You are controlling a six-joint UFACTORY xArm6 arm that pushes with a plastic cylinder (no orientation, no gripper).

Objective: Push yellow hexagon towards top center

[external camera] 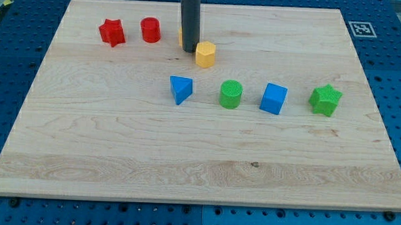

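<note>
Up near the view's top, a little left of centre, my tip [189, 51] rests on the wooden tabletop [117, 156], with the yellow hexagon [205, 54] just to its right, touching it or very nearly so. A sliver of yellow block [181, 36] peeks out from behind the rod on its left side, too hidden to tell its shape. Further to the view's left sit a red cylinder [150, 29] and a red star [112, 32], close together. Below the hexagon runs a loose row across the middle: a blue triangle [180, 89], a green cylinder [231, 94], a blue cube [273, 99] and a green star [325, 99] at the right end, all apart from one another. The arm carries no grasping end effector, only this straight dark rod, so nothing is clenched or released
</note>
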